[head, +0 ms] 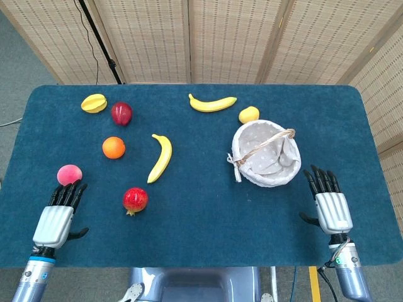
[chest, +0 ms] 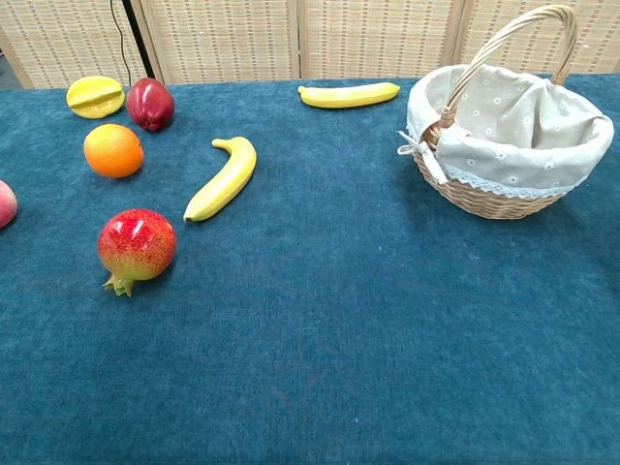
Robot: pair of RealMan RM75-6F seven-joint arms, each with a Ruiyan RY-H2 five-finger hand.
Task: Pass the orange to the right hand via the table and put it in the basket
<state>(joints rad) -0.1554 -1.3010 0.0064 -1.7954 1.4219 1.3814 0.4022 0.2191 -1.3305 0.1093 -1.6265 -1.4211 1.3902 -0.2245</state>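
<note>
Orange (head: 114, 148) (chest: 113, 151): round, whole, sits on blue cloth, left side, w/ nothing touching it. Basket (head: 250, 173) (chest: 484, 199): wicker, pale dotted liner, handle up, upright on right side, well apart from orange; inside looks empty.

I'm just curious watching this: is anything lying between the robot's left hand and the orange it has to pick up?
Nothing lies squarely between them. The left hand hovers open near the table's front edge; the peach sits just beyond its fingertips, slightly left of the line to the orange, and might be brushed.
</note>
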